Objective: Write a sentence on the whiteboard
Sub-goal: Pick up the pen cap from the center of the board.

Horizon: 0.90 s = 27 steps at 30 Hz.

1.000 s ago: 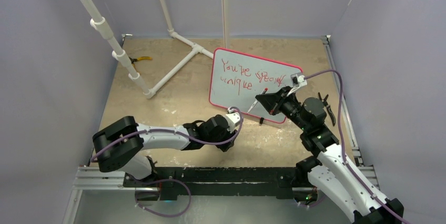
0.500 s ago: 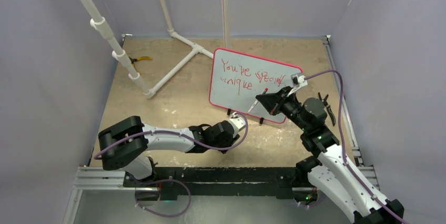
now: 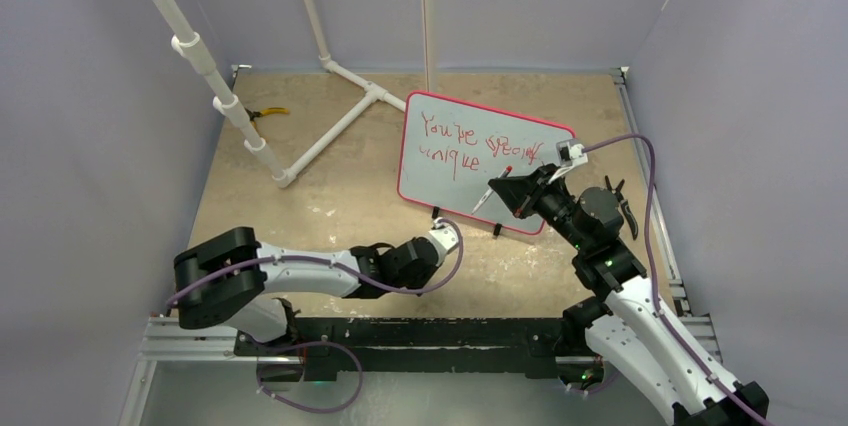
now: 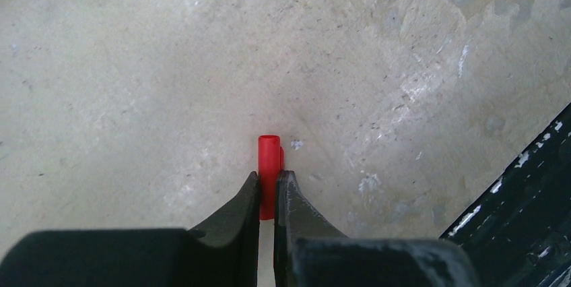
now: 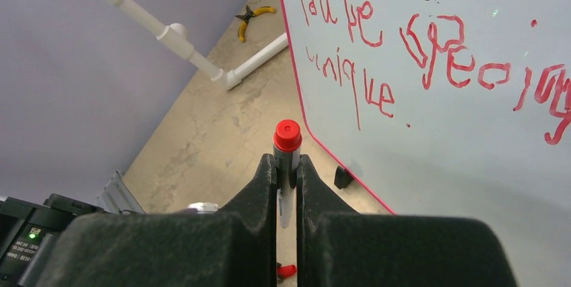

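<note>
Your left tool (image 4: pixel 269 178) is pinching a small red cap (image 4: pixel 269 152) that is lying on the surface (image 4: pixel 135 85). Its fingers are closing tight on the cap, just in front of the board's near edge. Your right tool (image 5: pixel 287 166) is gripping the marker (image 5: pixel 287 136), with the fingers pressing on its barrel and the red end pointing up. I cannot tell if the lower end is touching the board. The whiteboard (image 3: pixel 455 191) is standing tilted on its black feet, right of the middle of the surface. The sentence (image 3: pixel 448 129) is showing in red on the board's upper part, in two lines, with "unique" sitting below "You're".
</note>
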Each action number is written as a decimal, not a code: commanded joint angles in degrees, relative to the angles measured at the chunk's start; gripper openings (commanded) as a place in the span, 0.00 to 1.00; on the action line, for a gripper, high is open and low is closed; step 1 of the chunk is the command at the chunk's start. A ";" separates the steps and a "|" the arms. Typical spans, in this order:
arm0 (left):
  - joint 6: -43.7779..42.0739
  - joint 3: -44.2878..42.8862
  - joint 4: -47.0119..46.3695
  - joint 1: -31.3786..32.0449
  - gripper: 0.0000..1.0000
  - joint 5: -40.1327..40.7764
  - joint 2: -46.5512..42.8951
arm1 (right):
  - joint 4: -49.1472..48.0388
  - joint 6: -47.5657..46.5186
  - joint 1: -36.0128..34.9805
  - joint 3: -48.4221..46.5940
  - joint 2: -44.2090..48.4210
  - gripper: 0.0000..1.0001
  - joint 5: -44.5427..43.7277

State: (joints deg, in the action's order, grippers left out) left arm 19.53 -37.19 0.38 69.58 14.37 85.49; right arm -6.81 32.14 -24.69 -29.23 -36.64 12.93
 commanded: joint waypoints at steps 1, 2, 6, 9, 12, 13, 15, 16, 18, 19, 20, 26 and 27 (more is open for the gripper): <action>2.39 3.41 -5.28 0.38 0.00 3.41 -6.21 | -0.34 0.18 -0.10 -1.59 0.65 0.00 -1.29; 2.50 4.16 -6.54 0.38 0.00 3.89 -7.57 | -0.24 0.39 -0.10 -1.70 0.71 0.00 -1.34; 2.11 7.39 -12.35 0.38 0.00 5.93 -12.67 | -0.16 4.34 -0.02 -1.16 0.68 0.00 0.74; 1.30 10.64 -18.79 0.29 0.00 6.79 -16.88 | -1.21 6.32 0.03 -0.77 -0.71 0.00 1.79; -0.26 14.25 -25.82 -0.08 0.00 5.44 -20.28 | -3.54 8.06 0.28 -0.41 -3.25 0.00 4.15; -0.75 15.44 -28.03 -0.37 0.00 4.41 -21.24 | -4.29 8.41 0.40 -0.35 -3.98 0.00 5.26; -1.37 18.08 -32.96 -1.22 0.00 1.55 -23.11 | -5.86 9.01 0.81 -0.22 -4.96 0.00 7.40; -1.42 19.54 -35.51 -1.67 0.00 0.06 -23.96 | -6.29 9.26 0.93 -0.21 -5.09 0.00 8.19; -0.87 22.15 -39.49 -2.83 0.00 -2.30 -25.62 | -6.55 9.42 0.96 -0.37 -4.84 0.00 9.16; -0.55 23.04 -40.41 -3.47 0.00 -3.11 -26.26 | -6.55 9.63 1.00 -0.38 -4.45 0.00 9.48; -0.29 23.79 -40.94 -3.97 0.00 -3.80 -26.85 | -6.55 9.81 1.04 -0.31 -4.10 0.00 9.63; 0.51 26.08 -43.48 -5.32 0.00 -7.67 -28.17 | -7.18 9.44 1.04 0.12 -2.95 0.00 11.08; 0.63 26.13 -43.91 -5.41 0.00 -8.13 -28.00 | -7.25 9.14 1.04 0.14 -3.10 0.00 10.97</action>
State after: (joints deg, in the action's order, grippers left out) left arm 19.51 -11.73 -36.95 64.75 10.52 58.08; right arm -10.98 41.39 -23.94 -29.12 -40.34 21.82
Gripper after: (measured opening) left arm 0.048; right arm 0.050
